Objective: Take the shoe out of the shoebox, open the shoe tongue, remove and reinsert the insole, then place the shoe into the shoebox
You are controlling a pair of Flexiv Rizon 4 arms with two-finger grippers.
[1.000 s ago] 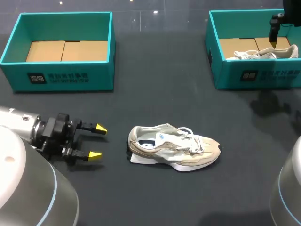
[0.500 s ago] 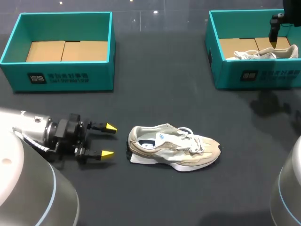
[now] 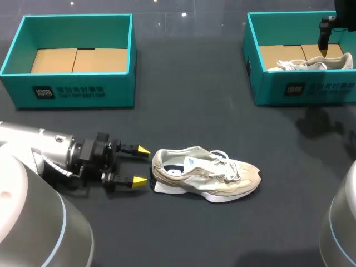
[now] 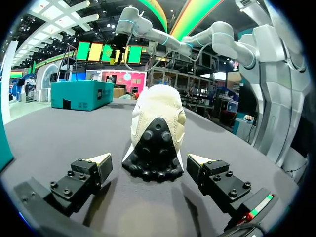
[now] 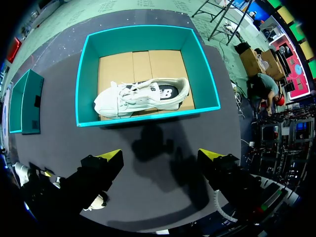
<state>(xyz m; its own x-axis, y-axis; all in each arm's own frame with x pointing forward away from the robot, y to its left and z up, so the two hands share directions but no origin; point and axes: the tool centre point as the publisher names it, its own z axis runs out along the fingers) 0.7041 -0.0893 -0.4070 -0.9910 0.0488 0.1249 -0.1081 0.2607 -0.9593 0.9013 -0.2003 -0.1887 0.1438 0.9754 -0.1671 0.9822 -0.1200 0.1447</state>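
Observation:
A beige and white sneaker [image 3: 206, 175] stands on its sole on the dark table, heel toward my left arm. My left gripper [image 3: 142, 166] is open, and its yellow tips stand on either side of the heel without touching it. In the left wrist view the heel and black sole [image 4: 157, 133] sit just ahead of and between the open fingers of the left gripper [image 4: 149, 164]. My right gripper [image 5: 162, 157] hangs open and holds nothing, high above the near side of the right teal shoebox [image 5: 148, 117]. That box holds a second pale sneaker [image 5: 143, 96].
A teal shoebox [image 3: 75, 89] with a bare cardboard floor stands at the back left. The right shoebox [image 3: 303, 89] stands at the back right with the second sneaker [image 3: 311, 64] inside.
My left gripper has moved right along the table to the sneaker's heel, still open. The sneaker and my right arm have not moved.

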